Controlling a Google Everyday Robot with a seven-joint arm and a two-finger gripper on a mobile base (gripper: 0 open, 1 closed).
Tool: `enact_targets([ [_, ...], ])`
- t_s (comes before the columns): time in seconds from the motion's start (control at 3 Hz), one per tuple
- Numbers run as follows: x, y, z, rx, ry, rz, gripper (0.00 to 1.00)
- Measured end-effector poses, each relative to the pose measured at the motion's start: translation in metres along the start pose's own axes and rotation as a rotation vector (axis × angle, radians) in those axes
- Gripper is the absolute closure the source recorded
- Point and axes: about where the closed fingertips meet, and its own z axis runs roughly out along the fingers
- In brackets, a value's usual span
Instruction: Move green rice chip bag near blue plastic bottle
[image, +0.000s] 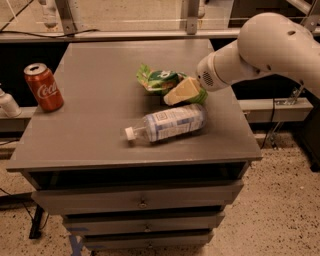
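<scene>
The green rice chip bag (161, 80) lies crumpled on the grey table top (100, 100), right of the middle. The blue plastic bottle (170, 123) lies on its side just in front of the bag, with its white cap pointing left. My gripper (182, 91) is down at the bag's right end, between the bag and the bottle, and covers part of the bag. The white arm (260, 45) reaches in from the right.
A red Coca-Cola can (43, 87) stands upright near the table's left edge. A white object (7, 104) sits just off the left side. Drawers (142, 200) are below the table top, and a rail (125, 34) runs behind it.
</scene>
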Motion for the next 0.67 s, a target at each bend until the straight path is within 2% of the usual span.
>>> enact_targets([
  [0.67,-0.0005,-0.0005,-0.0004,-0.011,0.004,0.009,0.00],
])
